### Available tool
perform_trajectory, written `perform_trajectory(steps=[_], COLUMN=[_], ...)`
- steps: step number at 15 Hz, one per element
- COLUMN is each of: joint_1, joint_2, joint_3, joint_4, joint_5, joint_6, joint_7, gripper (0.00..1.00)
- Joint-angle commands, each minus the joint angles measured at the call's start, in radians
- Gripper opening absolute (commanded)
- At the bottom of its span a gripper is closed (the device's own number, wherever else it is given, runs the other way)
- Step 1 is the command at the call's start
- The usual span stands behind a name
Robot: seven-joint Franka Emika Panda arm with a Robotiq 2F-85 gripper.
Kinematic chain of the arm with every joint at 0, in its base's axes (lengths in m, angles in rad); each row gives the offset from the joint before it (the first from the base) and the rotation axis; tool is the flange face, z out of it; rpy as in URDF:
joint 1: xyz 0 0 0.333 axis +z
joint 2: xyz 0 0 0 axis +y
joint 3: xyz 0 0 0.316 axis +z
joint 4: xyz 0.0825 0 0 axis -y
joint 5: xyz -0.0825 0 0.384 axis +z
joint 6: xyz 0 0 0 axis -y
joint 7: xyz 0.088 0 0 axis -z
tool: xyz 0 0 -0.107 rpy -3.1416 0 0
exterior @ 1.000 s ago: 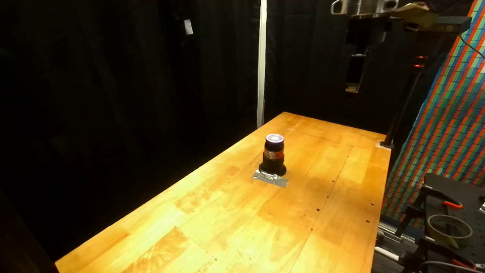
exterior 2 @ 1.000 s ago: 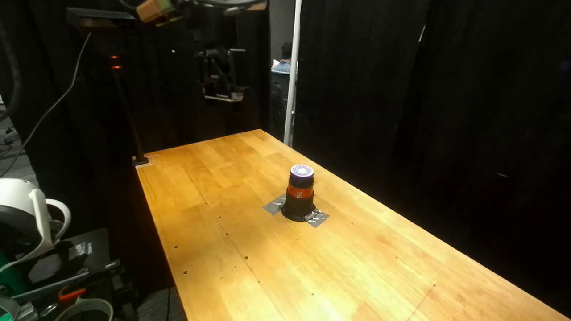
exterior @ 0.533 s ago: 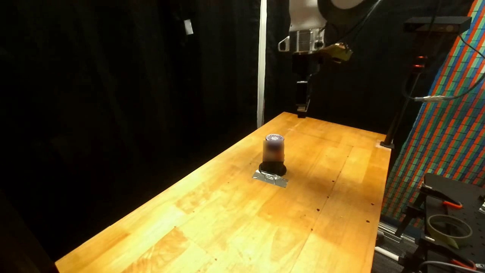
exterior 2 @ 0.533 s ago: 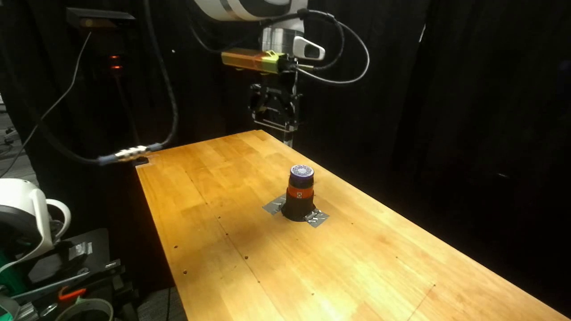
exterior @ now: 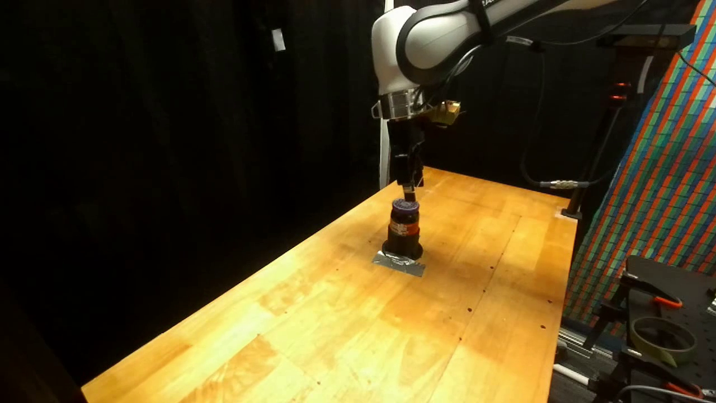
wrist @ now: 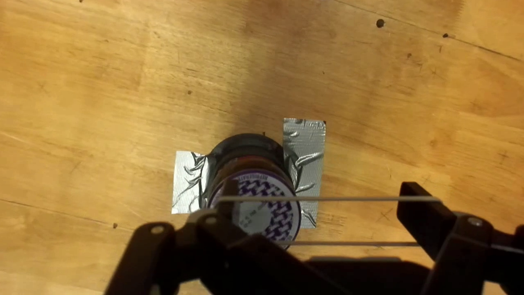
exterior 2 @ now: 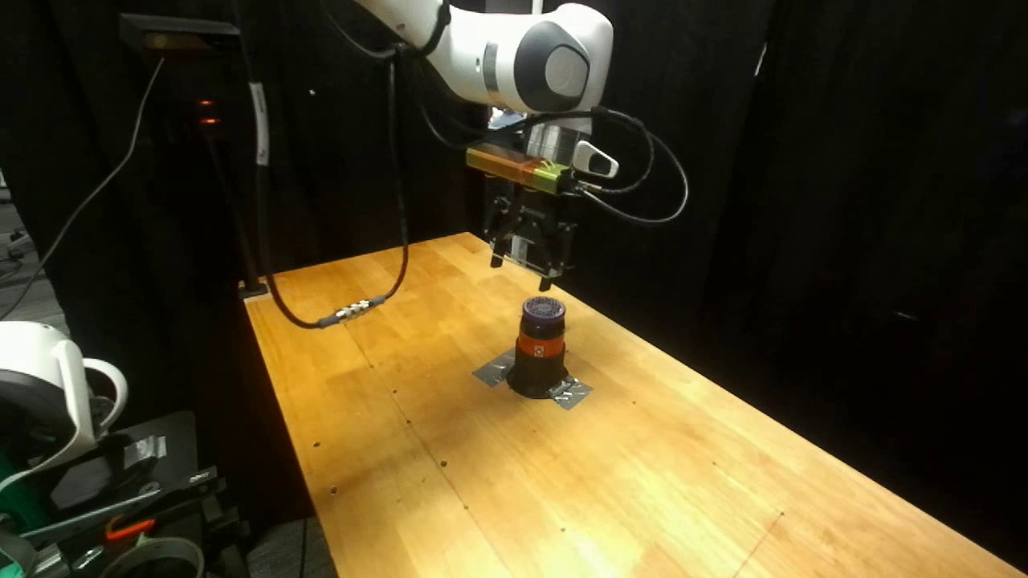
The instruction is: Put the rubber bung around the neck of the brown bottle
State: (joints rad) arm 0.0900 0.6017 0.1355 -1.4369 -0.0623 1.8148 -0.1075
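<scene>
The small brown bottle [exterior: 404,229] with a purple-and-white lid and orange band stands upright in a black holder [exterior 2: 536,377] taped to the table. It also shows in an exterior view [exterior 2: 541,347] and the wrist view [wrist: 255,186]. My gripper [exterior 2: 520,273] is open, pointing down, above and a little behind the bottle. A pale rubber band [wrist: 348,198] is stretched in two strands between its spread fingers [wrist: 321,200]. In the wrist view the left finger overlaps the lid; the right finger is over bare wood. The band is not around the bottle.
Grey tape strips [wrist: 305,164] lie on the wooden table [exterior: 335,336] at both sides of the holder. A post with a dark base [exterior 2: 254,289] stands at a back corner. The arm's cable [exterior 2: 353,311] hangs low over the table. A black cart [exterior: 671,291] holds a tape roll [exterior: 664,340].
My arm has come from the far end of the table, forward and down, to just above the bottle. The bottle and holder have not moved.
</scene>
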Motion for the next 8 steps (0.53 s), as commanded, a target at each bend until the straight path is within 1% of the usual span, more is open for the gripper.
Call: perform_trajectory(steps=[1, 8], joint_1=[0.030, 0.054], joint_2=[0.153, 0.370], joint_3=[-0.027, -0.075], joint_4=[0.246, 0.564], joint_5=[-0.002, -0.035], joint_6=[-0.090, -0.240], joint_7=[0.007, 0.006], gripper=[1.00, 1.00])
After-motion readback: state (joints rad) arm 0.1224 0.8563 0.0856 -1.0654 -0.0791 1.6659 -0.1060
